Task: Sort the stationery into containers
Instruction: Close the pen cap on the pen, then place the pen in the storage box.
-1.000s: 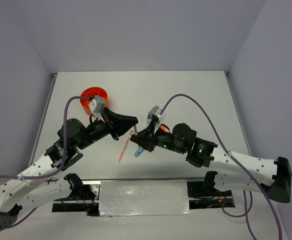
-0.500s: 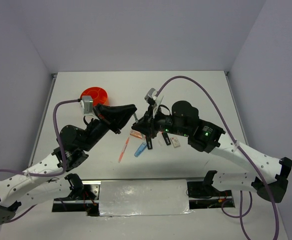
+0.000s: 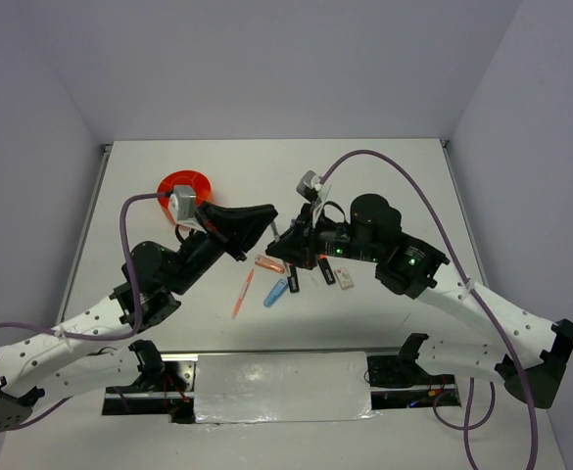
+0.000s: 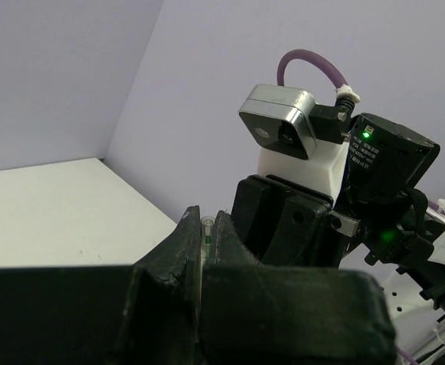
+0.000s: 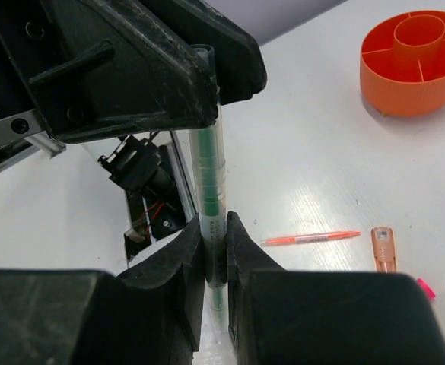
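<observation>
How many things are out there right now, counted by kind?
Organiser cup: 1
Thin orange pen: 1
Blue marker: 1
Short orange highlighter: 1
Black highlighters: 2
White eraser: 1
Clear green pen, held by left gripper and right gripper: 1
White-and-blue bottle: 1
Total: 9; tinier bits unclear.

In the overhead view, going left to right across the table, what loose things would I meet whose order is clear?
orange organiser cup → thin orange pen → blue marker → white eraser
</observation>
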